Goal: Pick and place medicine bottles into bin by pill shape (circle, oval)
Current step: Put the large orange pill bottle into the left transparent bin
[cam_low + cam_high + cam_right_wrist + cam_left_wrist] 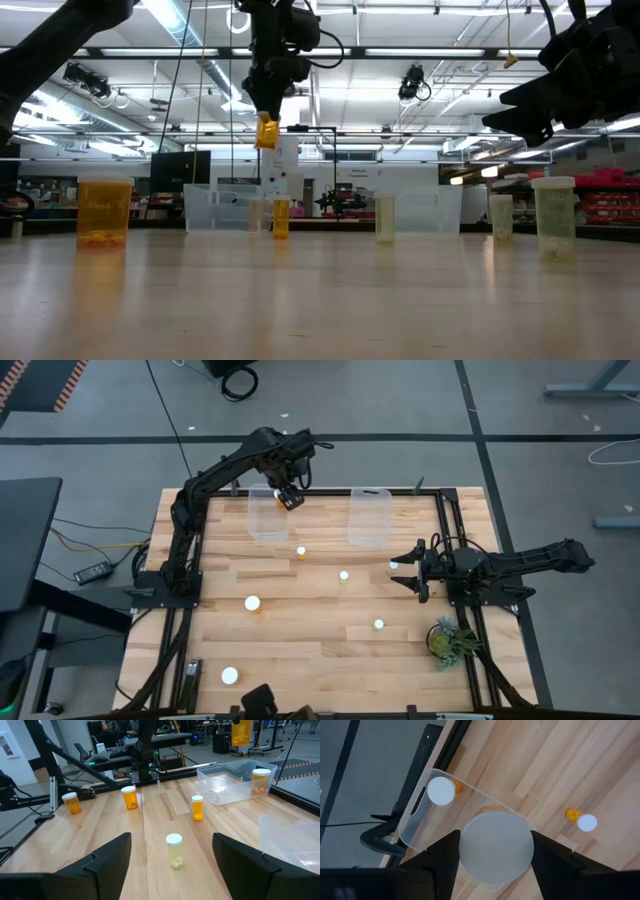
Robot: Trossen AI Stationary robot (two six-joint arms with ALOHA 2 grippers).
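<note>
I see a small green potted plant (449, 639) near the desk's (300, 650) right front corner, just beside the right arm's base, and nothing stands between either arm and the tubs. Loose medicine bottles dot the wood: one wide bottle (253, 603) left of centre, another (230, 675) near the front edge, and narrow ones at (301, 551), (344, 575) and (379, 624).

My left gripper (289, 497) hangs high over the left clear tub (268, 515) at the back of the desk. Its fingers (445, 860) are clamped on the sides of a held bottle (496, 846), whose white cap fills the gap between them in the left wrist view; from the low view it is raised well above the desk.

One bottle (441, 790) already lies inside that left tub. The right clear tub (369, 517) sits beside it, and it is empty.

My right gripper (412, 569) waits raised above the desk near the right edge, fingers spread wide with nothing between them, pointing at a pale bottle (174, 851) just ahead
</note>
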